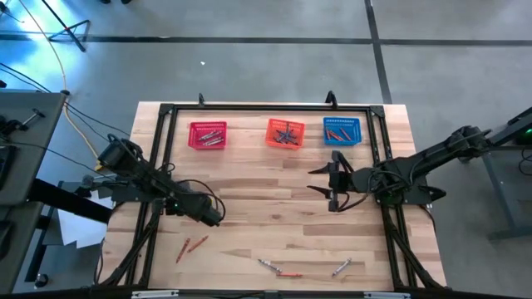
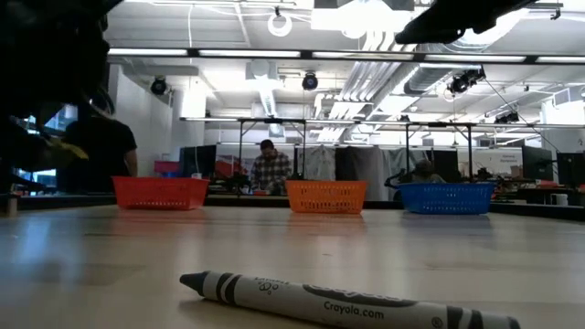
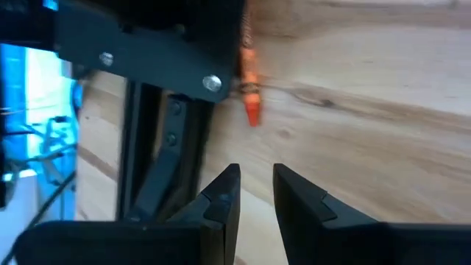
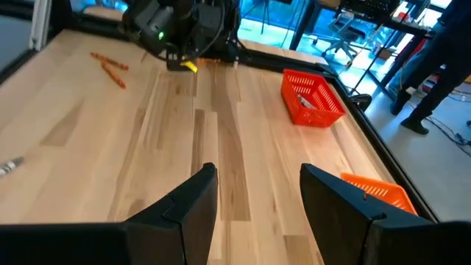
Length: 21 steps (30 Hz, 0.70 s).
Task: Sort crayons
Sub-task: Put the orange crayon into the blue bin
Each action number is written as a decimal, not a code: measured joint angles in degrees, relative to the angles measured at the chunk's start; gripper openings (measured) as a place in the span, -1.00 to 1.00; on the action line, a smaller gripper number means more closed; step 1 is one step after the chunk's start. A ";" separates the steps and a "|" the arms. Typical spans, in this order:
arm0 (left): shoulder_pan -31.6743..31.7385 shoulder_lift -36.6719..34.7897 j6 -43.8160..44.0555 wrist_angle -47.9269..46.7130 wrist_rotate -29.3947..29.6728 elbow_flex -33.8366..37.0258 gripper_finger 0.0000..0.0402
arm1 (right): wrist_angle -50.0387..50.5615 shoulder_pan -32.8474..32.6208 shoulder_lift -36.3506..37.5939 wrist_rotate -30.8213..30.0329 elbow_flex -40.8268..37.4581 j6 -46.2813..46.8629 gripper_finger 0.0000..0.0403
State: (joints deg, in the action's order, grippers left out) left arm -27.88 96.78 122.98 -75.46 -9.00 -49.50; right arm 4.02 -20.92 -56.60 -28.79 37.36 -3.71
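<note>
High cam looks straight down, low cam level w/ table; both share three baskets.

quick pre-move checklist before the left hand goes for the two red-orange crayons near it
1. Left hand empty, fingers apart with only a narrow gap: ok.
2. Two red-orange crayons lie loose on the table, close together, nothing on them: ok.
3. Right hand open, empty, parked mid-table away from them: ok.
4. Red basket, orange basket and blue basket upright at far edge: ok.
5. Which basket takes red-orange crayons: cannot tell.
</note>
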 joint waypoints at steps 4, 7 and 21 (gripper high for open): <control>0.15 1.58 0.02 -0.26 0.07 0.00 -0.66 | -0.18 1.02 -0.83 0.04 0.00 0.23 -0.07; 0.15 2.18 0.01 -0.06 0.35 0.34 -0.66 | -0.27 2.11 -0.85 -0.03 0.00 0.58 -0.07; 1.70 1.00 3.50 8.92 0.50 10.97 -0.66 | 0.03 4.19 -0.85 0.05 0.00 2.61 -0.07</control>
State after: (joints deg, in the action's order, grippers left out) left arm -26.18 97.78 126.48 -66.54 -8.49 -38.52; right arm 4.05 -16.73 -57.45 -28.73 37.36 -1.10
